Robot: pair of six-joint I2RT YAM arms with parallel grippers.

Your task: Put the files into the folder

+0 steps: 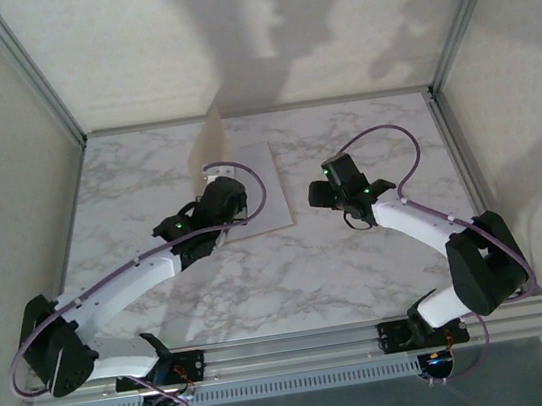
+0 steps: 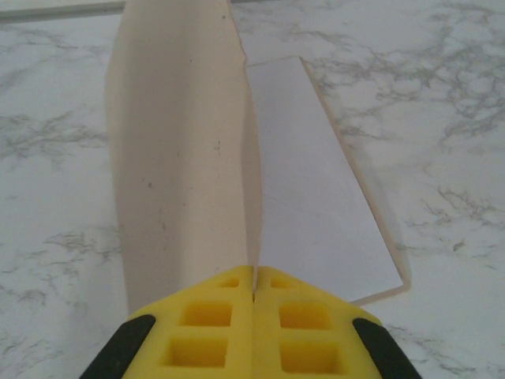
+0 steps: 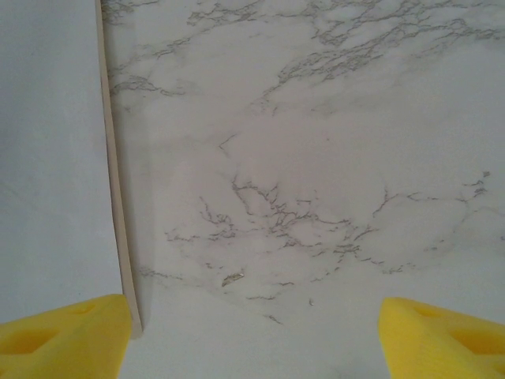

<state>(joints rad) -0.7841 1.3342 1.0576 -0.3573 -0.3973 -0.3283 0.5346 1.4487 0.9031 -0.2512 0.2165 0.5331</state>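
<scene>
One seemingly light, bendy folder (image 2: 173, 158) cover stood pinched by its edge in the left gripper (image 2: 254, 278); right gripper (image 3: 252, 316) gaped, empty.

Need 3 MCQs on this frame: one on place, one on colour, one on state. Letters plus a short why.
1. Where does the white sheet lie?
A) on the folder's flat half
B) on bare marble
C) under the left arm's base

2. What colour are the claw fingers?
A) black
B) yellow
C) red

3. What state is the folder's cover in?
A) lying shut
B) held upright by the shut left claw
C) torn off

Answers:
1 A, the sheet sits inside the tan rim.
2 B, they are yellow in both wrist views.
3 B, the tan cover stands up from the pinch.
</scene>
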